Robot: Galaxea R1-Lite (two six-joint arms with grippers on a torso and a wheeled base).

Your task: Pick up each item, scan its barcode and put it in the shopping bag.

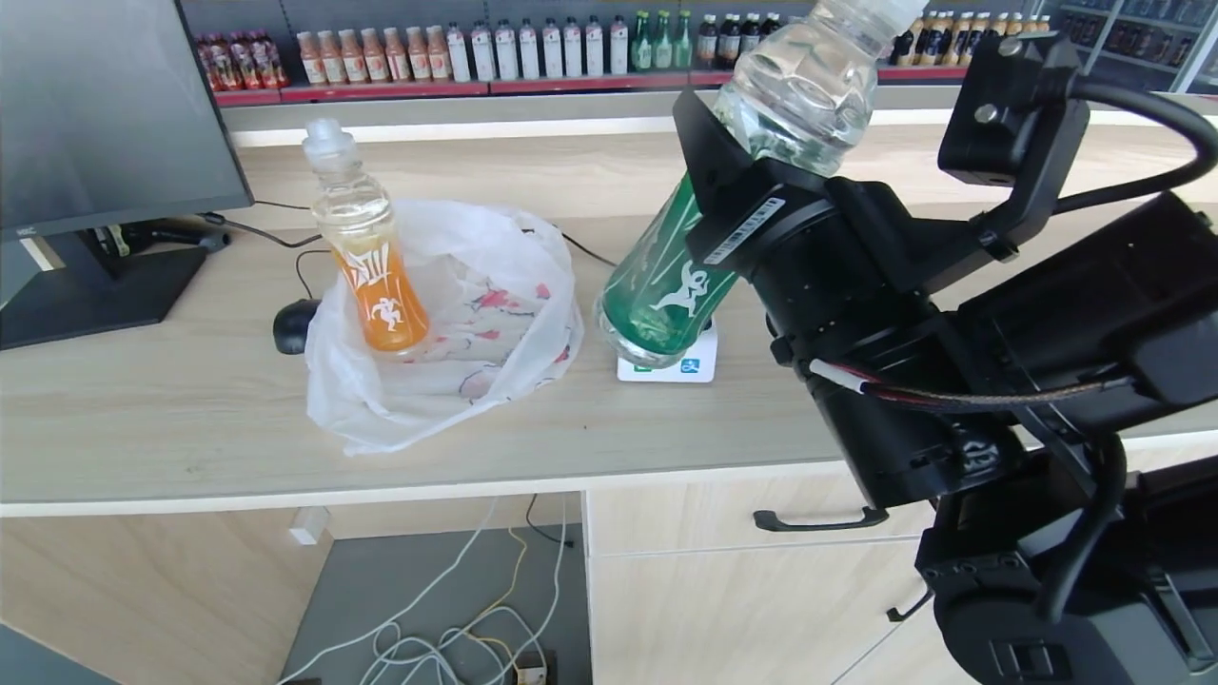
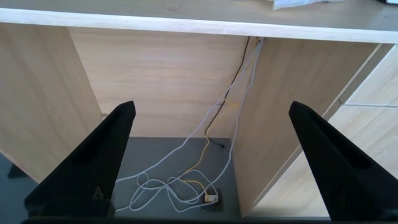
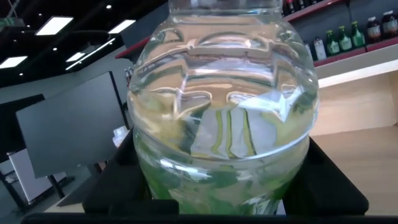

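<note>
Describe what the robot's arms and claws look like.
The right arm is black, built of round segments, with a white barcode sticker, a braided cable and a thick black hose. The left claw has two black tapering fingers.

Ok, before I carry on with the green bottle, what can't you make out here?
Barcode on the green bottle: head view, not on the side shown; the right gripper covers part of the label.
Its cap: cut off by the head view's top edge.
The white stand: mostly behind the bottle's base, head view.
</note>
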